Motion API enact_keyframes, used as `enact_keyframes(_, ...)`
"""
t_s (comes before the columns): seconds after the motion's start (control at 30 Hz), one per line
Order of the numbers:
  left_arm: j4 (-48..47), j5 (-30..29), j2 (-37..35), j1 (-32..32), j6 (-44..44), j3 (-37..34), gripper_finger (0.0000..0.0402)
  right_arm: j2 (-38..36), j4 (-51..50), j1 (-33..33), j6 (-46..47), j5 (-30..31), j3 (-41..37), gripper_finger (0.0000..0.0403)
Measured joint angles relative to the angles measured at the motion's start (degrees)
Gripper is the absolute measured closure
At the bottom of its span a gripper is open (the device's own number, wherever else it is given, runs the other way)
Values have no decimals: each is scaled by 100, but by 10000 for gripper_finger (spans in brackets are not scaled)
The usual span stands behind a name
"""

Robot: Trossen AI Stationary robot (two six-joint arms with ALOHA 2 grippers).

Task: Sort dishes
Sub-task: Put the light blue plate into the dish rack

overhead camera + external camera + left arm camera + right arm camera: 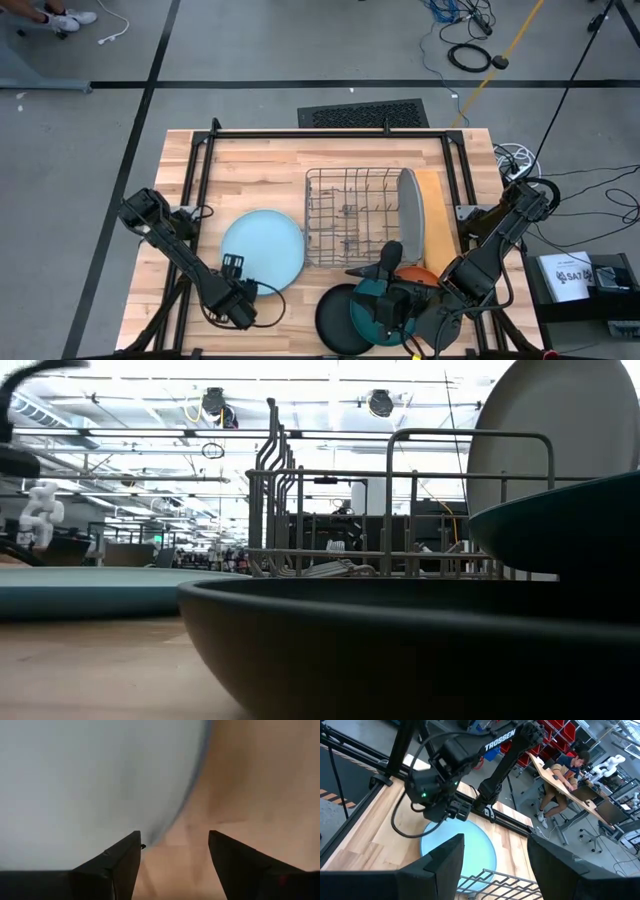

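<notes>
While the pale blue plate (262,249) is lying flat beside the wire rack (352,215) | left gripper (240,303) is gaping wide, empty, at its rim | right gripper (392,308) is hovering wide over the dark teal plate (368,310)

Overhead camera looks straight down on the whole table (260,160), rack (352,216) at centre frame, floor all round. Low camera sits at tabletop height, jammed right against the black plate (400,650), which fills the lower frame; it faces level across to the rack (390,510) and the room behind. Left wrist camera points down, very close, pale blue plate (85,785) filling the upper left, bare wood at right. Right wrist camera rides higher, looking across the table at the left arm (445,775) and the same pale blue plate (470,845), a seated person (565,780) at upper right.
</notes>
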Motion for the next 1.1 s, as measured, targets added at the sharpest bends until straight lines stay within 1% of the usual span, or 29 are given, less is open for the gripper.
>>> enact_keyframes(0.1,13,-190,0,17,7,-219,171,0,0,0,0,0,0,193)
enact_keyframes(0.2,204,-279,0,17,143,-329,194,0,0,0,-1,0,0,193)
enact_keyframes(0.3,498,-334,-2,17,284,-405,244,0,-2,0,-14,-1,0,193)
enact_keyframes(0.5,561,-376,-28,19,321,-342,377,0,-2,-2,-20,-2,0,193)
enact_keyframes(0.53,558,-367,-28,25,314,-307,387,0,0,-2,-20,0,0,193)
enact_keyframes(0.67,495,-173,7,26,282,-23,389,0,-2,-26,-21,-2,1,193)
enact_keyframes(0.73,436,-185,-4,37,301,156,392,0,-9,-37,-17,0,2,193)
enact_keyframes(0.93,374,-649,-157,160,257,521,396,0,-21,-42,-9,-2,2,193)
enact_keyframes(1.1,353,-1241,-388,229,23,720,397,0,-46,-41,52,-2,4,193)
